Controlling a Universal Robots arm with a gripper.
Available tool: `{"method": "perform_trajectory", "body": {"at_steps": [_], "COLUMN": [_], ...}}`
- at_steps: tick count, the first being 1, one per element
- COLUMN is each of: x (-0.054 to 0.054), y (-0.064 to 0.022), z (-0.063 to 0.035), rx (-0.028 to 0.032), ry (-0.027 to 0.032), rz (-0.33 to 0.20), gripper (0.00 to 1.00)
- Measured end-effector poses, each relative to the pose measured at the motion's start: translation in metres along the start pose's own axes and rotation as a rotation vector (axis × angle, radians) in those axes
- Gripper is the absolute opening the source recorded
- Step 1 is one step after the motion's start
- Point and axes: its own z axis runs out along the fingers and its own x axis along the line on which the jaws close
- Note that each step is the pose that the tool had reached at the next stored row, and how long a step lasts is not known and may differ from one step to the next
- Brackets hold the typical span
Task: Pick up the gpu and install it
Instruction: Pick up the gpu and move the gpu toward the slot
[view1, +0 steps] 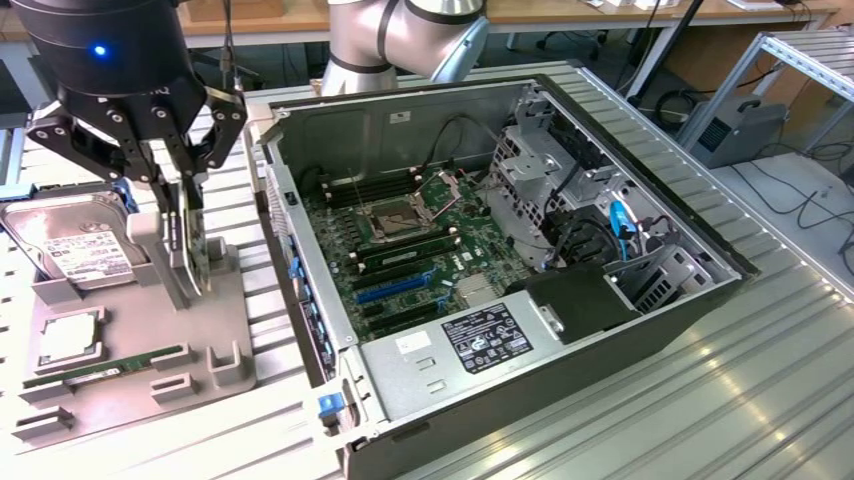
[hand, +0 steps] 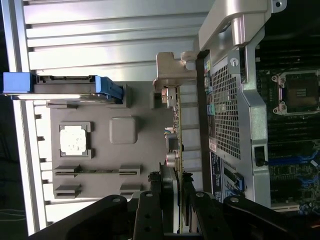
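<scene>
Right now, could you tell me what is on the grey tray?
A hard drive, a CPU, a memory stick and the upright gpu under the gripper; the gpu covers its slot.

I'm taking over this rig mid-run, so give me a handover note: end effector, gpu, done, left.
End effector: shut on the gpu.
Gpu: upright on edge in the grey holder, at the exterior view's left of the open computer case.
Done: grasp made.
Left: gpu not yet lifted out or installed in the case.

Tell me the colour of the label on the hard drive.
White with dark print. The label shows best in the exterior view.
</scene>
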Motion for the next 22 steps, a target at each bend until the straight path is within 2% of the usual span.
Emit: {"method": "perform_trajectory", "body": {"at_steps": [22], "x": [-0.0003], "y": [0.0002], "z": [-0.0094], "rx": [0.0], "ry": [0.0], "rz": [0.0], "gripper": [0.27]}}
